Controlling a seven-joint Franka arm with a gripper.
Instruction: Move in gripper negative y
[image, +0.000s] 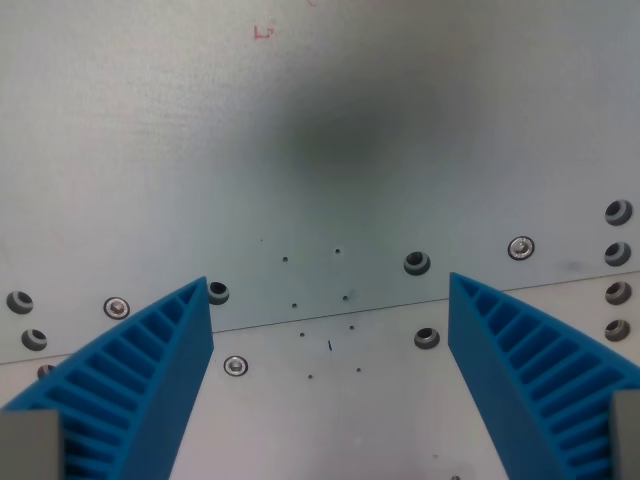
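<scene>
1. Blue ribbed fingers (150, 385) of the end effector (330, 385) stand wide apart and hold nothing.
2. It hangs over the grey metal tabletop (320, 150), above the seam (330, 322) between two plates.
3. Sliding sideways too low could scrape a screw (235, 365), I think.

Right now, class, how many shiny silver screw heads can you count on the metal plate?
3. One screw head at the wrist view's left, another lower between the fingers, a third at the right. The fingers may hide more.
</scene>
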